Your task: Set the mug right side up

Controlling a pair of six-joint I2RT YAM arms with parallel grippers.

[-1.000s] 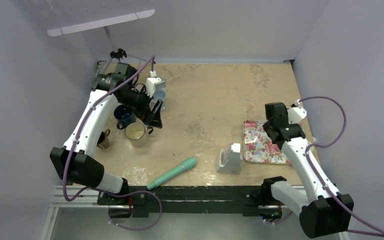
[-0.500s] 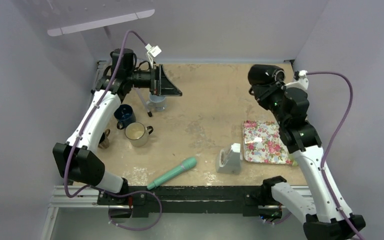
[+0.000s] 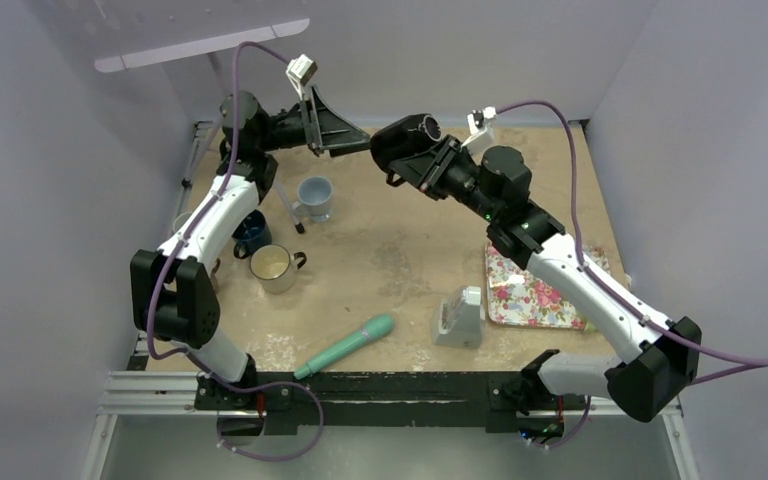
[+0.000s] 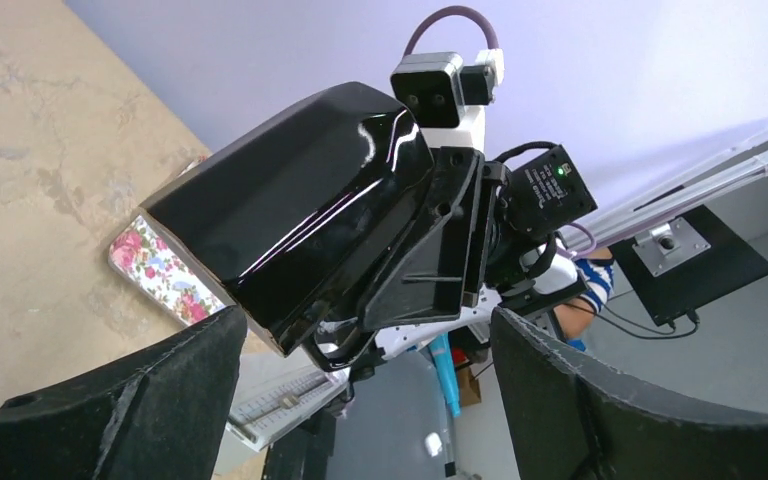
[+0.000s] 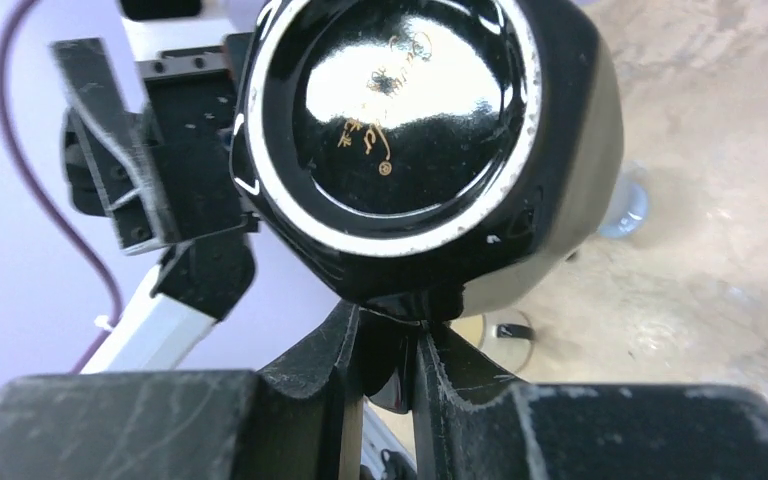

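The glossy black mug [image 3: 407, 138] hangs in the air above the back middle of the table, tipped on its side. My right gripper [image 3: 432, 165] is shut on its handle. In the right wrist view the mug's base [image 5: 390, 110] with a gold mark faces the camera, and the gripper [image 5: 390, 335] pinches the handle just below it. My left gripper [image 3: 342, 130] is raised just left of the mug, open and empty. In the left wrist view the mug [image 4: 290, 215] fills the space beyond the open gripper [image 4: 365, 325], not touching it.
On the left of the table stand a light blue mug [image 3: 315, 195], a dark blue mug [image 3: 250, 232], a beige mug [image 3: 275, 265] and a brown one [image 3: 207, 278]. A teal handled tool [image 3: 345, 345], a grey block [image 3: 460, 318] and a floral mat [image 3: 530, 285] lie nearer the front.
My right arm has swung up from the floral mat to the back middle, carrying the black mug. My left gripper has risen from beside the light blue mug and turned toward the black mug.
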